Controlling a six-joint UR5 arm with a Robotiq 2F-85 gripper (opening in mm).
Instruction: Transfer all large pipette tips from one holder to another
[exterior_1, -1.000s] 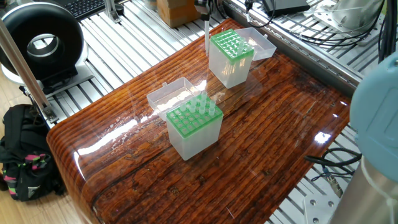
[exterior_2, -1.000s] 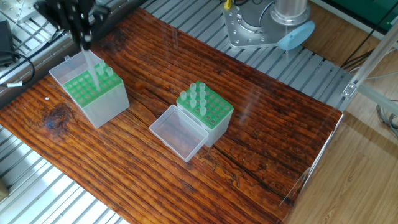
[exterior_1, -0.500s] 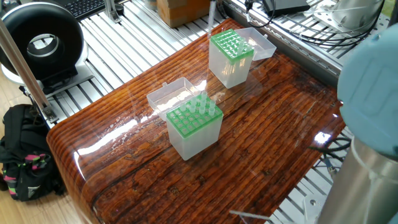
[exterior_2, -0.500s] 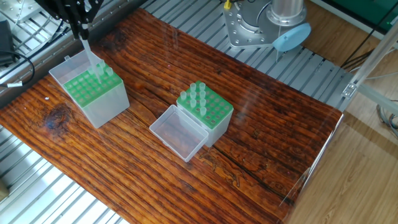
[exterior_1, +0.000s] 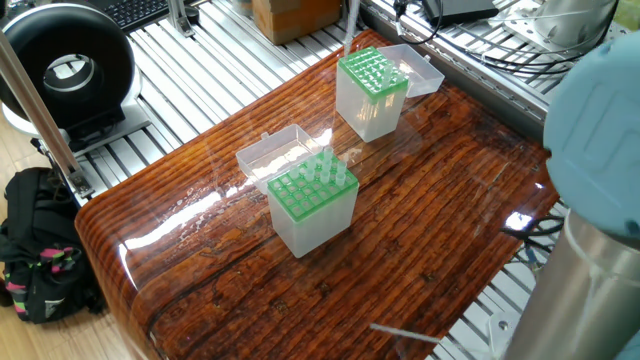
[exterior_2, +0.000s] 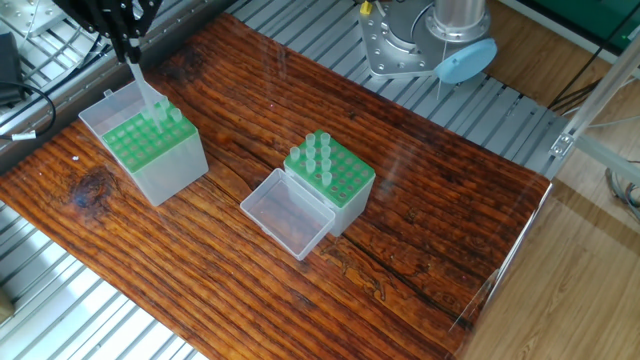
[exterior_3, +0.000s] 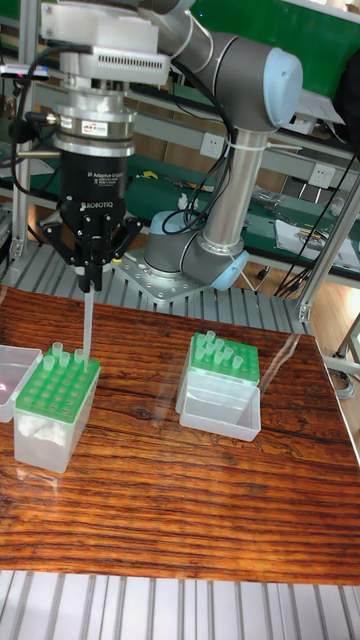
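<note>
Tool (exterior_3: 88, 282) clenched on one pipette tip (exterior_3: 85, 330), held vertical above the rear edge of the left holder (exterior_3: 55, 412) (tip end just over the green rack, contact not resolvable). A few tips (exterior_3: 68, 356) stand in that holder. Right holder (exterior_3: 222, 372) carries several tips (exterior_3: 218, 349) at its rear rows. Both on the table (exterior_3: 180, 490).

Glossy wooden table (exterior_1: 420, 230), seemingly varnished
</note>
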